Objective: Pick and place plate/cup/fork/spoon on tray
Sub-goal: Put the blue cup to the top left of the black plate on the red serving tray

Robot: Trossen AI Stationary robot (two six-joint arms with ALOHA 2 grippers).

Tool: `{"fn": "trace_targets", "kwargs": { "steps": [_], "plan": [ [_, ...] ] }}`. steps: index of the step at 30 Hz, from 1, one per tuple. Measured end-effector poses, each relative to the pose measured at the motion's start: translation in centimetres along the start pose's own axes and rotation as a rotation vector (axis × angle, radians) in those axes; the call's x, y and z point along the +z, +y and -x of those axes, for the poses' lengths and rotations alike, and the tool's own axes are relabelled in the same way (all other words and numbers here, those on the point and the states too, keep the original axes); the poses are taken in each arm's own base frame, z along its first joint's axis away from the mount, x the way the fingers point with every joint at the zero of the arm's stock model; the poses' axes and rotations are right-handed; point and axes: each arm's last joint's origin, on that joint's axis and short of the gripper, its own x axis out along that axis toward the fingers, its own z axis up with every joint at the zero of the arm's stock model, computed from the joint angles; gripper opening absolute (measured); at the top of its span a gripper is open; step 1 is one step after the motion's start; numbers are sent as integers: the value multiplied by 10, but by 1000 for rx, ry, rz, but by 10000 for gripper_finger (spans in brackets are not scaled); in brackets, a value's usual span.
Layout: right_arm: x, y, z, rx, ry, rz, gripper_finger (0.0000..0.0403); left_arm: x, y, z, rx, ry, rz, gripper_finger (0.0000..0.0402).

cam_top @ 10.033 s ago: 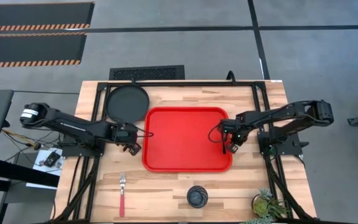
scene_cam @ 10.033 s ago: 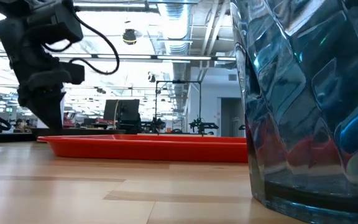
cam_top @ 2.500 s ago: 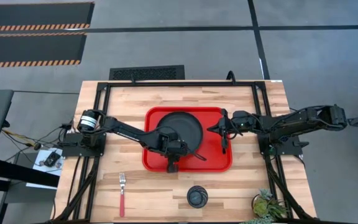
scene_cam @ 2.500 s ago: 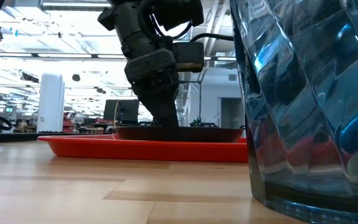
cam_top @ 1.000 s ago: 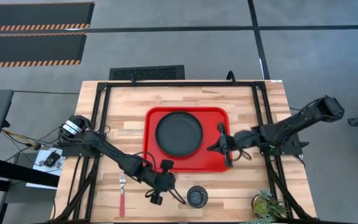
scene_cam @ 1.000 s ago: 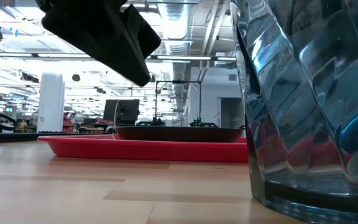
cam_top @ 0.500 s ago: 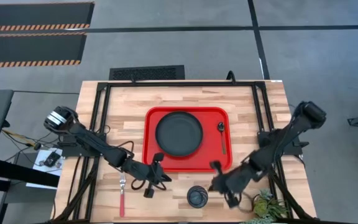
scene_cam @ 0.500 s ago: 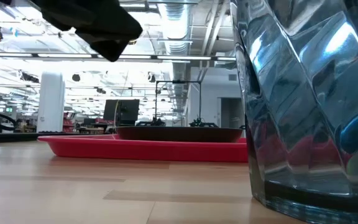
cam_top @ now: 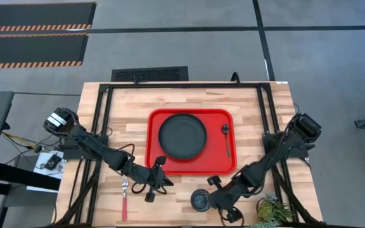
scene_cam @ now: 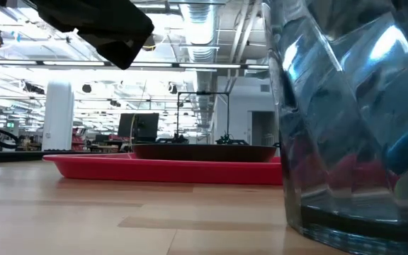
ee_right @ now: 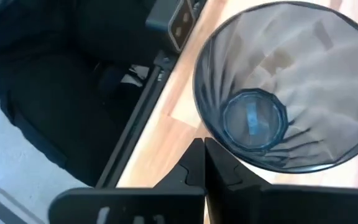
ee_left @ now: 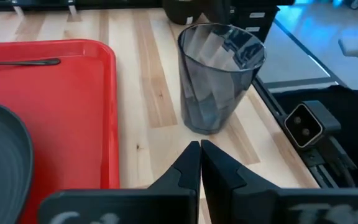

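The red tray (cam_top: 189,166) holds the black plate (cam_top: 182,136) and, to its right, the dark spoon (cam_top: 226,139). The red-handled fork (cam_top: 124,197) lies on the wood left of the near edge. The dark faceted cup (cam_top: 201,200) stands upright near the front edge; it also fills the right of the low view (scene_cam: 353,120). My left gripper (cam_top: 163,182) is shut, between fork and cup, pointing at the cup (ee_left: 219,74). My right gripper (cam_top: 213,196) is shut, right beside the cup's right side, looking down into the cup (ee_right: 284,87). My right gripper has its shut fingertips (ee_right: 196,163) close against the cup's outer wall near the rim (ee_right: 201,124), slanting down from the table's right. I cannot tell whether they touch it. The cup stands upright on the table.
A small potted plant (cam_top: 272,209) stands at the near right corner, close to my right arm. The black frame rails (cam_top: 100,114) run along both table sides. Bare wood lies between the fork and the cup.
My right gripper has gone from the tray's right near part toward the table's near edge and now stands beside the cup. The spoon stays lying on the tray. My left gripper has moved right and toward the table's near edge, toward the cup.
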Motion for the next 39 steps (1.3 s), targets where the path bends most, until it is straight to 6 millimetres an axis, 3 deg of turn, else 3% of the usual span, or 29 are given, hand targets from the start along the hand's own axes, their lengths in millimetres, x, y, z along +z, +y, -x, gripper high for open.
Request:
{"fn": "trace_targets", "kwargs": {
  "steps": [15, 23, 25, 29, 33, 39],
  "plan": [
    [18, -35, 1, -106, -116, 9, 15, 9, -5, 1, -27, -87, -9, 0],
    [25, -49, 3, -128, -161, 38, 14, 33, -22, 2, -50, -61, -116, 21],
    [25, -48, 5, -128, -162, 62, 14, 41, -24, 2, -55, -35, -144, 36],
    [24, -28, 31, -137, -191, 145, 11, 52, -28, 4, -99, 2, -195, 70],
    [2, -21, 44, -146, -241, 165, 4, 64, -33, 0, -139, 15, -216, 97],
    [-28, -36, 58, -129, -431, 131, 4, 69, -42, -26, -148, 155, -299, 110]
  ]
}}
